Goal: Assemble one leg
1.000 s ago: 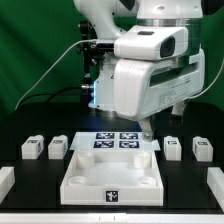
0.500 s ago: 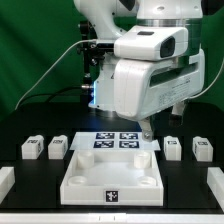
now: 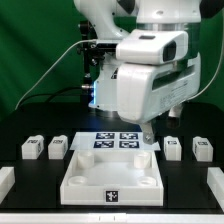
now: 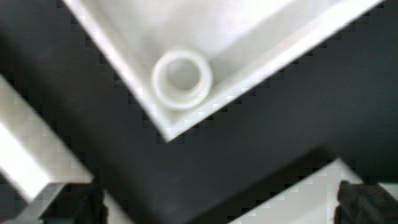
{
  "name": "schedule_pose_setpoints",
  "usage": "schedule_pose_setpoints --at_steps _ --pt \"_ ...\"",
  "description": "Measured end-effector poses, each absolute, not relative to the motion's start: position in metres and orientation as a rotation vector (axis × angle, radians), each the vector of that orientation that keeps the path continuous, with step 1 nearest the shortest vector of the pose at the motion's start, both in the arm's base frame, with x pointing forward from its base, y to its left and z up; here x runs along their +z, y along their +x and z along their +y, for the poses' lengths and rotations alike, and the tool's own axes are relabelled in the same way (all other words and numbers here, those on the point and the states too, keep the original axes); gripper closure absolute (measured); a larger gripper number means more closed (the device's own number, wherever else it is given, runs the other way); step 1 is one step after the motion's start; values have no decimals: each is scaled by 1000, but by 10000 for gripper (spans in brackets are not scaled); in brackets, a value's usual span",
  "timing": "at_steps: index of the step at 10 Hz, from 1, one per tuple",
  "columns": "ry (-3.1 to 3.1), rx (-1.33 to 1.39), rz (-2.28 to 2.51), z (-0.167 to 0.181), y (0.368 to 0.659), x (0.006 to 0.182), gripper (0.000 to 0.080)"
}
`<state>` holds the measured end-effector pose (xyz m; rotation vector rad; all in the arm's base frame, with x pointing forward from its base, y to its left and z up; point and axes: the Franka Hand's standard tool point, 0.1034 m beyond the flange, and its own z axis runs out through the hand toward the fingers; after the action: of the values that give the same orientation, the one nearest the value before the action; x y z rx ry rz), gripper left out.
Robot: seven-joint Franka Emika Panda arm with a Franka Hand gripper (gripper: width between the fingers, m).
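Note:
Four small white legs with marker tags stand on the black table: two at the exterior view's left (image 3: 32,149) (image 3: 57,148) and two at its right (image 3: 173,147) (image 3: 203,149). My gripper (image 3: 149,132) hangs over the front right corner of the large white tray (image 3: 75,178), apart from every leg. In the wrist view the gripper (image 4: 214,205) is open and empty, its dark fingertips (image 4: 63,205) wide apart. Below it lies the tray corner with a round socket (image 4: 182,80).
The marker board (image 3: 118,141) lies flat behind the tray. White rail pieces sit at the front left (image 3: 5,180) and front right (image 3: 215,182) table edges. The arm's bulky white body fills the upper middle of the exterior view.
The arm and gripper have shifted slightly toward the exterior view's right. The tray and legs have not moved.

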<state>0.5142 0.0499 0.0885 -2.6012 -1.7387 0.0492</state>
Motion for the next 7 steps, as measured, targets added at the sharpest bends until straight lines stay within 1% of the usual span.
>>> schedule_pose_setpoints --at_steps 2,3,4,5,6,7 --pt "-2387 49 -2008 27 464 63 150" --pt "-2275 50 -2118 15 447 51 150" --pt "-2193 37 -2197 5 437 37 150" --pt "-2200 29 -2179 -4 426 22 150" --pt "-2209 27 -2159 -6 421 12 150" --pt "-2211 25 -2155 -7 421 8 150"
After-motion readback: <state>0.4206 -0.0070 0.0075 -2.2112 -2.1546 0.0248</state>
